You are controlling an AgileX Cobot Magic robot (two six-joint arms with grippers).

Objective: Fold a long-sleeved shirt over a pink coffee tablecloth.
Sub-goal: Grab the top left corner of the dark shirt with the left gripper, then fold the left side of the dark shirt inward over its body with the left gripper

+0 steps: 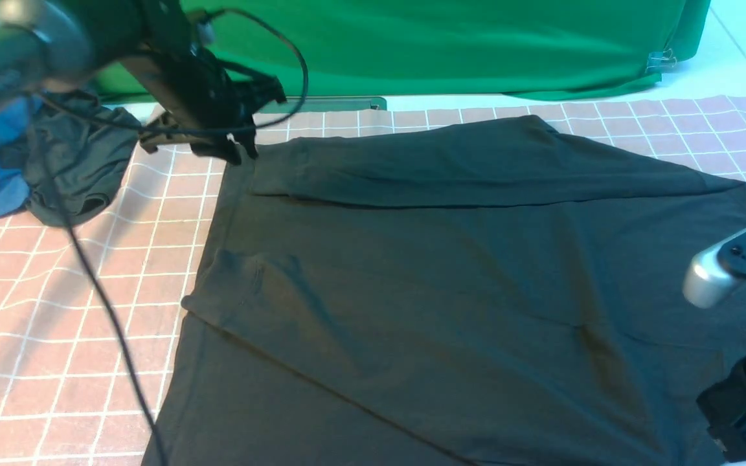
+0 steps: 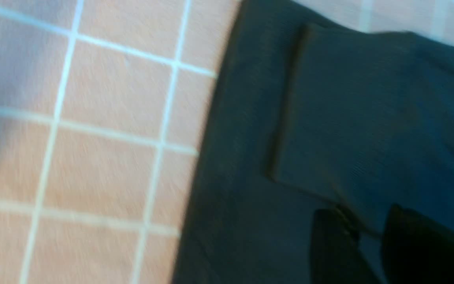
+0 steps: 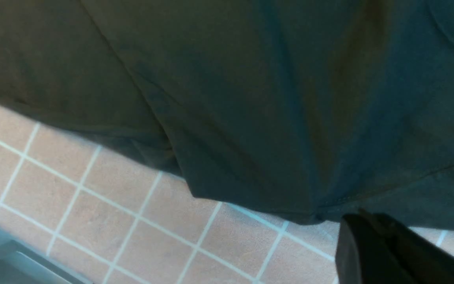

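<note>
Black left gripper (image 2: 361,215) hangs low, jaws parted, over shirt's (image 1: 451,272) far corner.

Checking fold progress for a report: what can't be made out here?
Print on shirt: front view, partly cut by right edge.
Near hem of shirt: front view, cut by bottom edge.
Tips of left gripper: front view, blurred, dark against the shirt.
Most of right gripper: front view, cut by right edge.
</note>
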